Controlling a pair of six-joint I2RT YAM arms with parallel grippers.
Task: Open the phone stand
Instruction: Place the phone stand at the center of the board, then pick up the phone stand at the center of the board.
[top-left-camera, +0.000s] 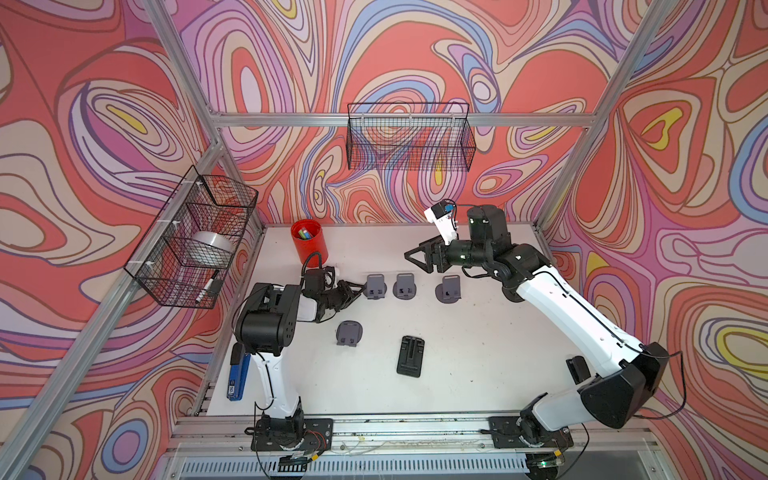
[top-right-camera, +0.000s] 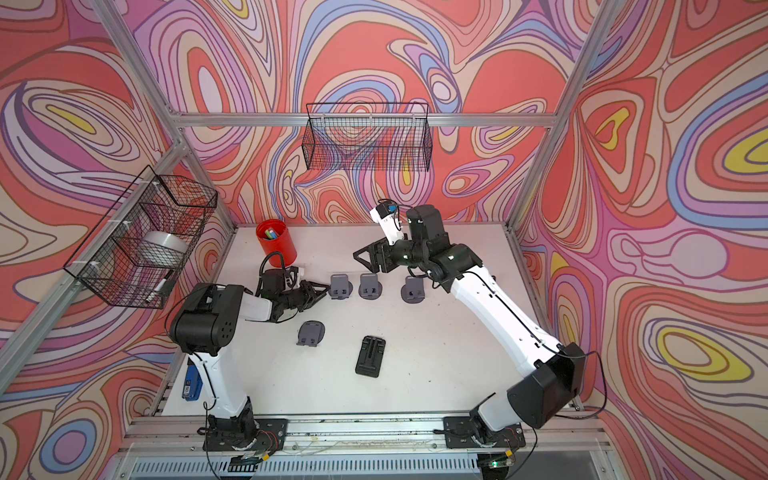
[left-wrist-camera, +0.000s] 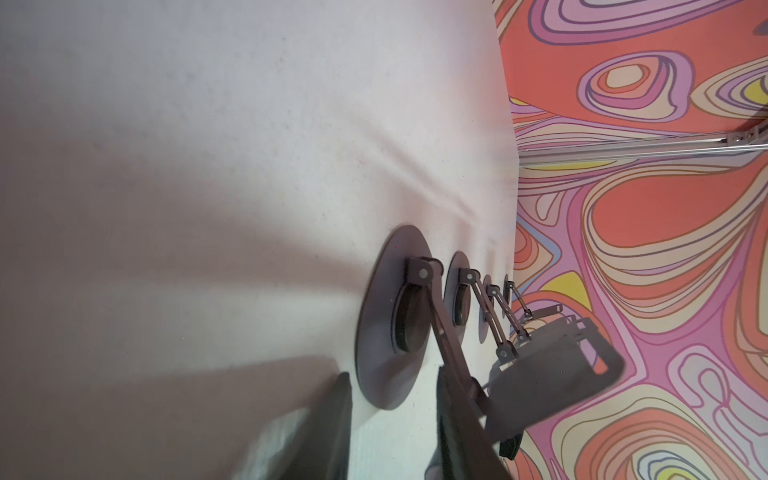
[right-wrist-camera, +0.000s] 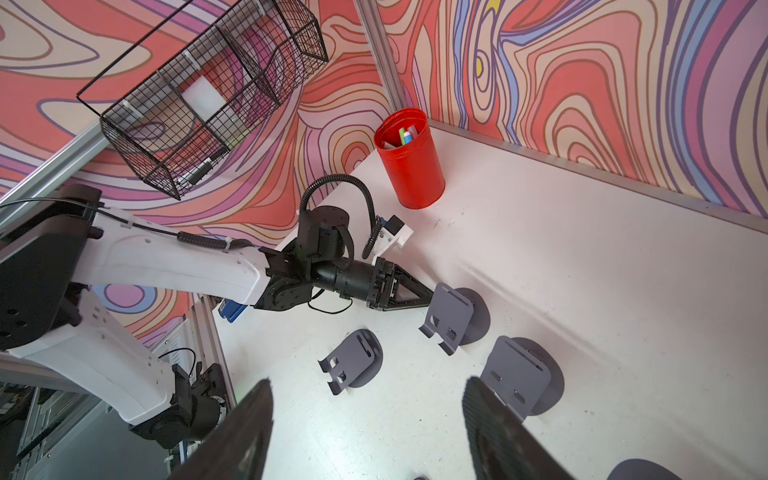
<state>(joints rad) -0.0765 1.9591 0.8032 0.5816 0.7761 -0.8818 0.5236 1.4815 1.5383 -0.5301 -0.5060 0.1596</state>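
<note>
Four grey phone stands stand unfolded in a row across the table: left (top-left-camera: 376, 286), two in the middle (top-left-camera: 405, 286) and right (top-left-camera: 449, 289). A fifth grey stand (top-left-camera: 349, 333) lies folded nearer the front, and a black stand (top-left-camera: 410, 356) lies flat beside it. My left gripper (top-left-camera: 362, 286) is low at the left stand's edge. In the left wrist view its fingers (left-wrist-camera: 343, 411) are apart, with bare table between them. One finger lies against the stand's hinged arm (left-wrist-camera: 446, 349), next to its round base (left-wrist-camera: 382, 353). My right gripper (top-left-camera: 411, 255) hangs open and empty above the row.
A red cup (top-left-camera: 309, 245) of markers stands at the back left. A wire basket (top-left-camera: 195, 237) hangs on the left wall and another (top-left-camera: 409, 137) on the back wall. A blue stapler (top-left-camera: 237, 376) lies by the left arm's base.
</note>
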